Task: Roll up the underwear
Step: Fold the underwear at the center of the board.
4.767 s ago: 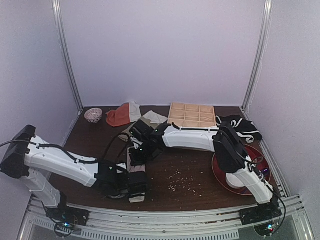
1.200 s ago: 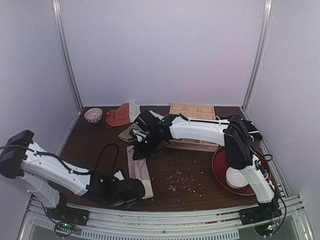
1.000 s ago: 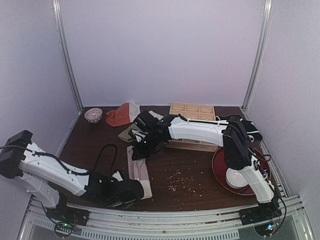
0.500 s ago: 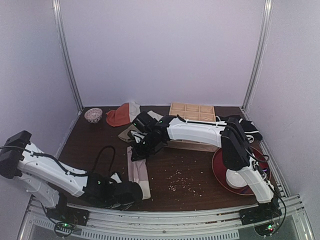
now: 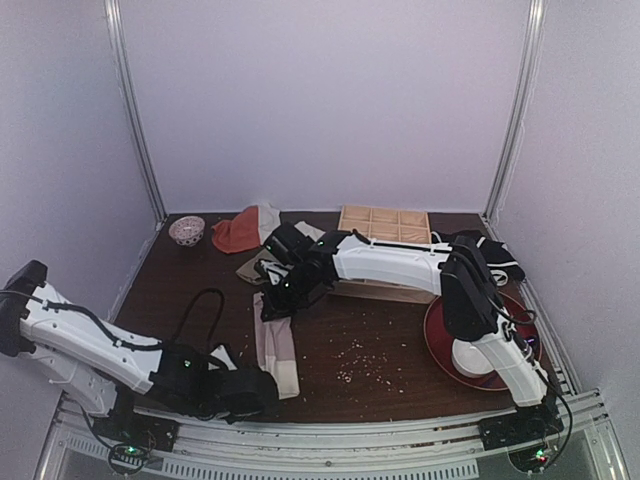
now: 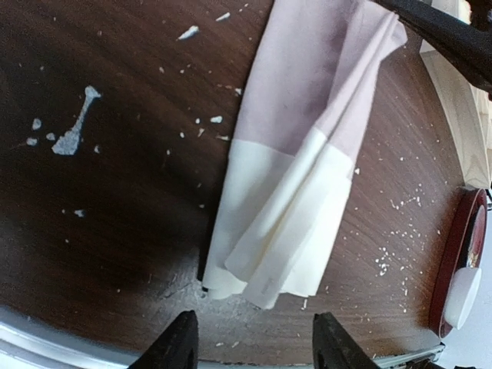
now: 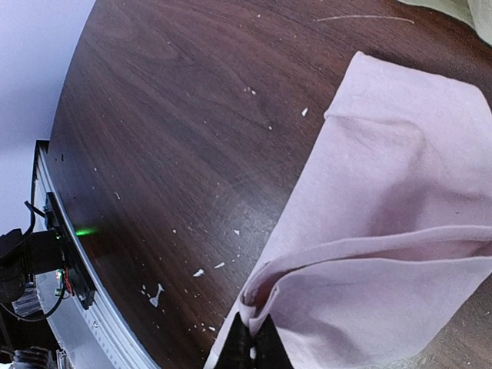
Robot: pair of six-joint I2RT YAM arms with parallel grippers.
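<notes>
The underwear (image 5: pixel 277 348) lies on the table (image 5: pixel 170 290) as a long folded strip, left of centre, running from near to far. Its white waistband end fans out close to the near edge, and the pink part stretches away toward the far side. The right gripper (image 7: pixel 251 344) is pinched closed on that far pink end, with fabric bunched at its tips. The left gripper (image 6: pixel 254 352) sits low at the near edge, just short of the waistband. Its fingers are spread apart with nothing between them, clear of the cloth.

Crumbs (image 5: pixel 365 362) dot the wood right of the strip. Farther right, a red plate (image 5: pixel 435 350) carries a white bowl (image 5: pixel 470 357). An olive cloth (image 5: pixel 258 266) lies just beyond the right gripper. Along the far side are a wooden tray (image 5: pixel 385 230), an orange-red cloth (image 5: pixel 238 234) and a small bowl (image 5: pixel 186 230).
</notes>
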